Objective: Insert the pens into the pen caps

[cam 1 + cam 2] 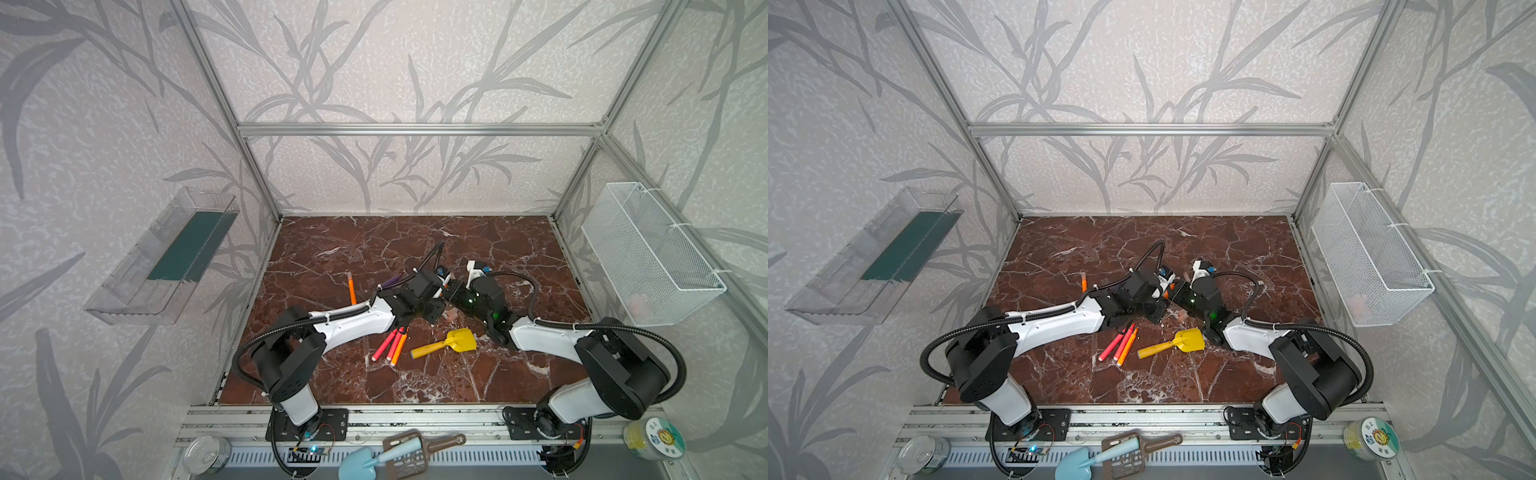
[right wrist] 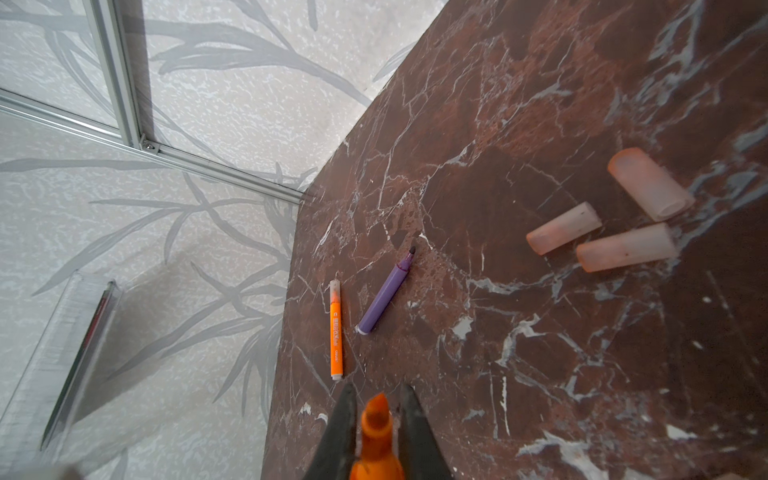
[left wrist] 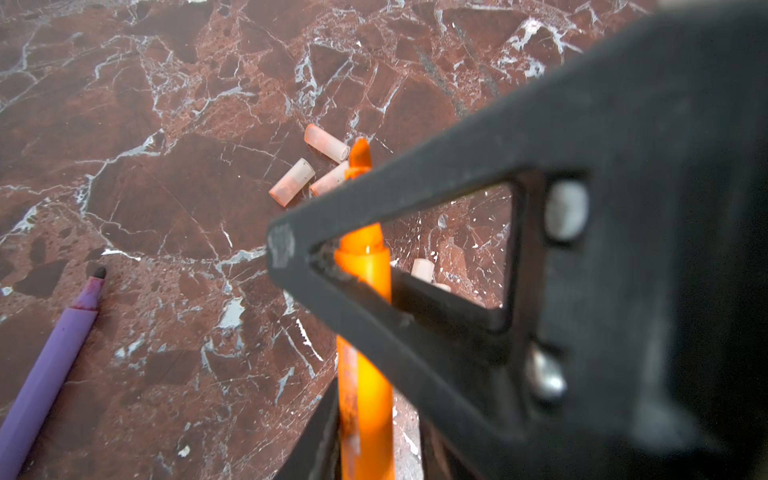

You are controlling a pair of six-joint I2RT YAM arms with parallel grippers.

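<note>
My right tool (image 2: 376, 390) is clenched on the orange pen (image 2: 376, 440), bare nib poking past its fingertips (image 2: 347, 401); the same pen runs between the fingers of my left tool (image 3: 365, 419), and I cannot tell whether that one grips or is slack. The pen hangs above the middle of the tabletop (image 1: 415, 249), the loose pen caps (image 1: 451, 316) lying at about 6 o'clock of it in a top view. I judge this a hand-over: hold the right clench firm, slacken the left fully, then draw it back along the barrel without twisting the nib off line.
</note>
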